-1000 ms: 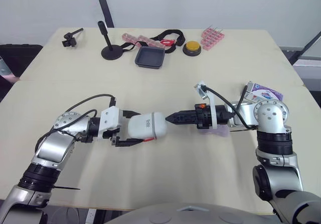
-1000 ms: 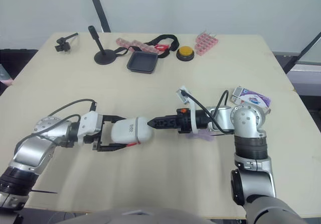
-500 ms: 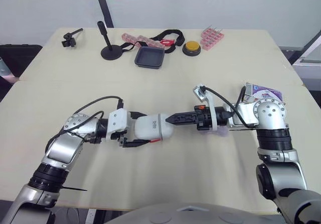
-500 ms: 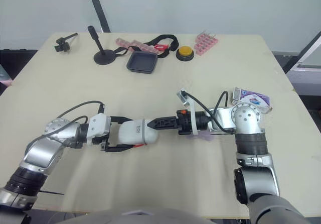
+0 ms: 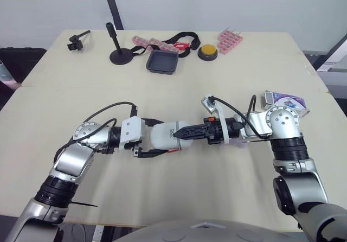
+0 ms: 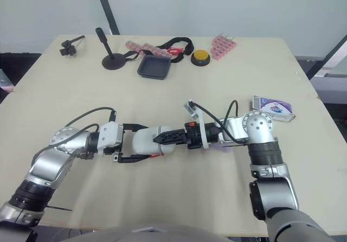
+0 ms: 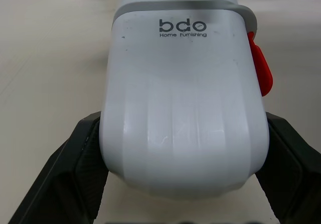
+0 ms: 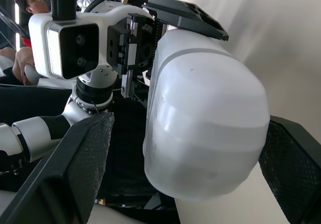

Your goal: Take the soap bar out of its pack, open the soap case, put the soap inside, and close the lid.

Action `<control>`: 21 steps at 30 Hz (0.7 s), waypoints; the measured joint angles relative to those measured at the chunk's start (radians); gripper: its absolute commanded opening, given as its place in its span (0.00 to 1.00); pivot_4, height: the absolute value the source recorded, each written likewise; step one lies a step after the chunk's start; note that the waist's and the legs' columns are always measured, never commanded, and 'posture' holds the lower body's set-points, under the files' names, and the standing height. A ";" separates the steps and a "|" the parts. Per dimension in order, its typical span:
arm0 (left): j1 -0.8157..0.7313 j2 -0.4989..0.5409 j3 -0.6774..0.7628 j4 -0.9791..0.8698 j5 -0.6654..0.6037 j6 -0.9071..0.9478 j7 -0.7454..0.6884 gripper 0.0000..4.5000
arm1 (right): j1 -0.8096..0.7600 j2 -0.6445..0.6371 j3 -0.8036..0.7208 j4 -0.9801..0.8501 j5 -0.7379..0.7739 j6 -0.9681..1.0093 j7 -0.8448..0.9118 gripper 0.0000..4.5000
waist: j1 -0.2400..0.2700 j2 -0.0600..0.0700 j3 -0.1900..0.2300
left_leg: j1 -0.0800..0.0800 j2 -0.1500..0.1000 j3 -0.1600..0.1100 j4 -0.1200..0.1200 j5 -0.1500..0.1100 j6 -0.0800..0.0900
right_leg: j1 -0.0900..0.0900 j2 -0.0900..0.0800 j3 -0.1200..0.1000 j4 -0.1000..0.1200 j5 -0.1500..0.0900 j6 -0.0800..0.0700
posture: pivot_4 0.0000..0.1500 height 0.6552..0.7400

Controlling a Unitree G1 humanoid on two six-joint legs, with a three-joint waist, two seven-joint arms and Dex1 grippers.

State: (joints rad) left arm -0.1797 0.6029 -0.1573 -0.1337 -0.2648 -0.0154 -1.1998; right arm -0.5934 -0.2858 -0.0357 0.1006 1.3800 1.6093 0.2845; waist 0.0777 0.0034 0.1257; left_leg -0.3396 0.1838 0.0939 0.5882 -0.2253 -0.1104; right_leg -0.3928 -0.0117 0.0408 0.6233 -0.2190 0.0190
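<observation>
My left gripper (image 5: 158, 138) is shut on a white soap case (image 5: 164, 135) marked "bdo", with a red latch (image 7: 261, 71) on one side. It holds the case lying lengthwise just above the table's middle. In the left wrist view its fingers (image 7: 67, 176) press on both sides of the case (image 7: 183, 118). My right gripper (image 5: 184, 132) reaches in from the right and is open, its fingers (image 8: 75, 169) either side of the case's far end (image 8: 205, 128). The purple and white soap pack (image 5: 287, 99) lies at the right edge. A pale lilac object (image 5: 237, 142) lies under my right wrist.
Along the far side of the table stand a black tray (image 5: 162, 62), a yellow button (image 5: 207, 50), two pink racks (image 5: 229, 39), a black strap (image 5: 183, 38), a black stand (image 5: 119, 53) and a small clamp (image 5: 77, 39). A seam (image 5: 65, 87) crosses the table.
The left arm has carried the case to the right, and the right gripper has moved left. Its fingers, which already reached the case's end, now overlap it further.
</observation>
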 measured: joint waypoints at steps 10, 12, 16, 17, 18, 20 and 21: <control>-0.001 0.006 0.000 0.003 0.000 -0.004 -0.002 0.77 | -0.001 -0.005 -0.016 0.005 0.000 0.000 0.000 1.00 | 0.000 0.000 0.000 | 0.000 0.000 0.000 0.000 0.000 0.000 | 0.000 0.000 0.000 0.000 0.000 0.000 | 1.00 1.00; -0.001 0.007 0.000 0.005 0.000 -0.007 -0.002 0.77 | 0.000 -0.012 -0.017 0.005 0.000 0.000 0.000 1.00 | 0.000 0.000 0.000 | 0.000 0.000 0.000 0.000 0.000 0.000 | 0.000 0.000 0.000 0.000 0.000 0.000 | 1.00 1.00; -0.001 0.011 0.000 0.013 0.000 -0.013 -0.002 0.77 | 0.004 -0.023 -0.023 0.005 0.000 0.000 0.001 1.00 | 0.000 0.000 0.000 | 0.000 0.000 0.000 0.000 0.000 0.000 | 0.000 0.000 0.000 0.000 0.000 0.000 | 1.00 1.00; -0.001 0.012 0.000 0.013 0.000 -0.013 -0.002 0.77 | 0.004 -0.025 -0.023 0.005 0.000 0.000 0.002 1.00 | 0.000 0.000 0.000 | 0.000 0.000 0.000 0.000 0.000 0.000 | 0.000 0.000 0.000 0.000 0.000 0.000 | 1.00 1.00; -0.001 0.013 0.000 0.013 0.000 -0.014 -0.002 0.77 | 0.004 -0.025 -0.023 0.005 0.000 0.000 0.002 1.00 | 0.000 0.000 0.000 | 0.000 0.000 0.000 0.000 0.000 0.000 | 0.000 0.000 0.000 0.000 0.000 0.000 | 1.00 1.00; -0.001 0.013 0.000 0.013 0.000 -0.015 -0.002 0.77 | 0.004 -0.025 -0.023 0.005 0.000 0.000 0.002 1.00 | 0.000 0.000 0.000 | 0.000 0.000 0.000 0.000 0.000 0.000 | 0.000 0.000 0.000 0.000 0.000 0.000 | 1.00 1.00; -0.001 0.013 0.000 0.014 0.000 -0.015 -0.002 0.77 | 0.004 -0.025 -0.023 0.005 0.000 0.000 0.002 0.94 | 0.000 0.000 0.000 | 0.000 0.000 0.000 0.000 0.000 0.000 | 0.000 0.000 0.000 0.000 0.000 0.000 | 1.00 1.00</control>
State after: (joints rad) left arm -0.1804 0.6162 -0.1574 -0.1201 -0.2645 -0.0306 -1.2018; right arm -0.5890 -0.3107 -0.0589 0.1056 1.3802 1.6095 0.2865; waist 0.0779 0.0034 0.1257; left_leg -0.3396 0.1839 0.0939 0.5881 -0.2253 -0.1104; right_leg -0.3928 -0.0117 0.0407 0.6233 -0.2190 0.0190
